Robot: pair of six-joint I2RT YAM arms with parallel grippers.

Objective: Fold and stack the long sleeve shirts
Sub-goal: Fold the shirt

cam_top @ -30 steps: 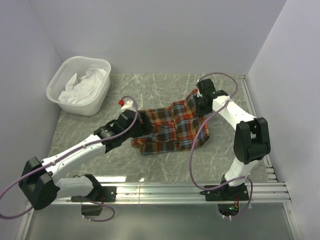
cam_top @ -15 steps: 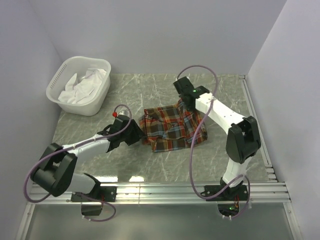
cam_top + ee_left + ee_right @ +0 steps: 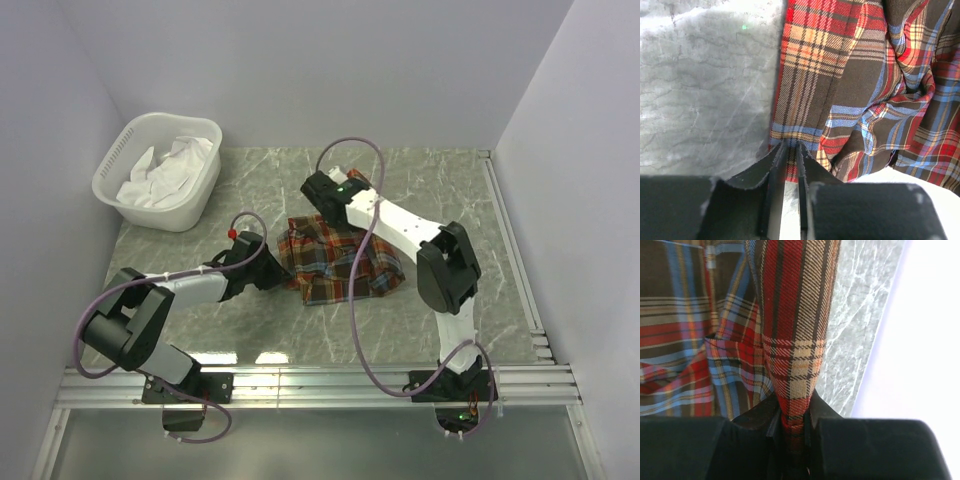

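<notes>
One plaid long sleeve shirt point(image 3: 340, 262) in red, orange, blue and brown lies bunched and partly doubled over on the marble table point(image 3: 470, 200). My left gripper point(image 3: 283, 270) sits low at the shirt's left edge. In the left wrist view its jaws point(image 3: 788, 146) stand nearly together with the hem of the shirt point(image 3: 855, 100) pinched between the tips. My right gripper point(image 3: 318, 195) hovers over the shirt's far edge. In the right wrist view it point(image 3: 795, 410) is shut on a raised fold of the shirt point(image 3: 790, 315).
A white laundry basket point(image 3: 110, 165) with white cloth inside stands at the back left. Walls close in the table on three sides. A metal rail point(image 3: 320, 380) runs along the near edge. The right arm's cable point(image 3: 360, 300) loops over the shirt.
The right gripper swept left across the table, carrying the shirt's right side over the rest. The left gripper, open before, closed on the shirt's left edge.
</notes>
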